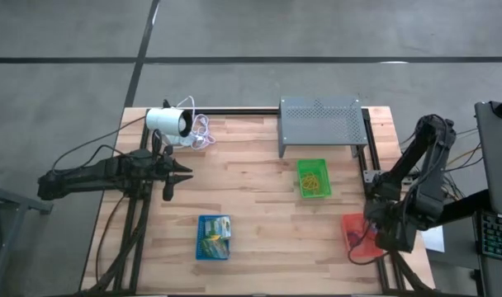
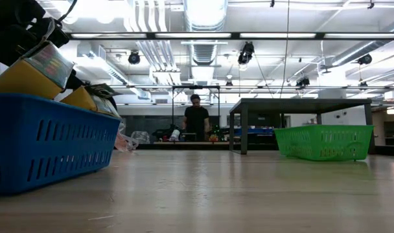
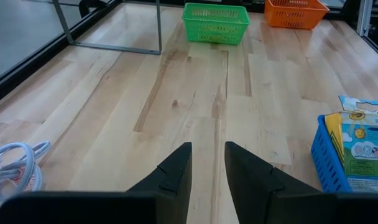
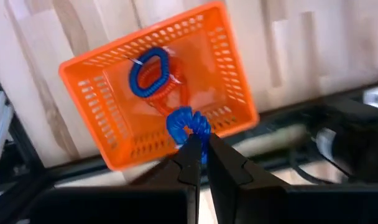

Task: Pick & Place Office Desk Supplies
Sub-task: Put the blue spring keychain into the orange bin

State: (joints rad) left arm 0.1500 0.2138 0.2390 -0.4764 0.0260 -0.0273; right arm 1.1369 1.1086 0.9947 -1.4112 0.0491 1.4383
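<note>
Gripping a blue loop (image 4: 188,124) above our orange tray (image 4: 108,149), our right gripper (image 4: 201,149) hangs closed; left gripper (image 3: 207,163) hovers parted, empty.

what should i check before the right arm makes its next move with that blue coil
1. Right gripper shut on the blue coil loop: ok, fingers pinch it.
2. Coil above the orange basket: ok in the right wrist view, it hangs over the near rim.
3. Basket contents: a second blue coil and a red-orange coil lie inside; whether the held coil is snagged on them: cannot tell.
4. Left gripper out of the way: ok, open and empty over bare wood, far from the orange basket.
5. Green basket and blue basket upright, apart from the right arm: ok.
</note>
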